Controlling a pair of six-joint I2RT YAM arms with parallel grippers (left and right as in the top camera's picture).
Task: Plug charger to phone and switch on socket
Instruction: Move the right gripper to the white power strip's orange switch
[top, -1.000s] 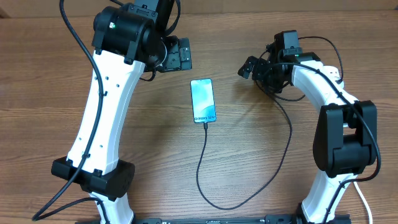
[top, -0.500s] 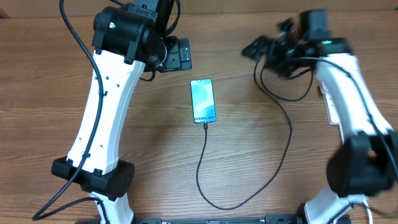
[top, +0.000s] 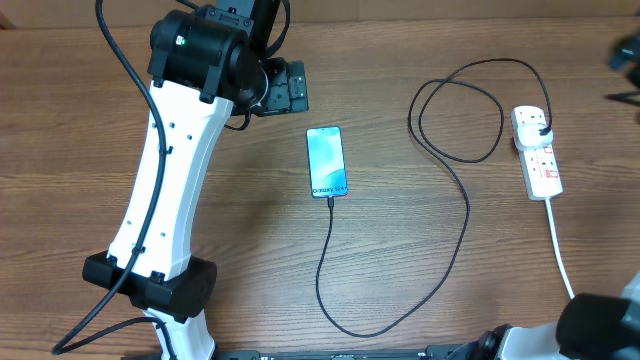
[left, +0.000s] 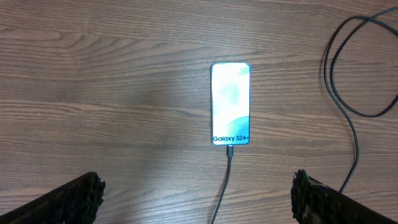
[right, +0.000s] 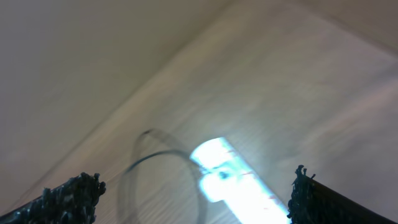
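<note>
Near the middle of the wooden surface lies the phone, screen lit, with the charger plugged into its near end (the "Galaxy" end). Its black cable loops right to a plug seated in the white power strip. Beyond the phone's far end, the left end effector hangs with fingers wide apart. The right end effector, blurred, is likewise spread off to the right of the strip.

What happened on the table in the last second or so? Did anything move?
The right pincer swung off to the right, almost out of the overhead view; it is open and empty. That uncovered the socket and the loop of the charger. The phone, lit with the cable in it, and the left pincer stayed put.
</note>
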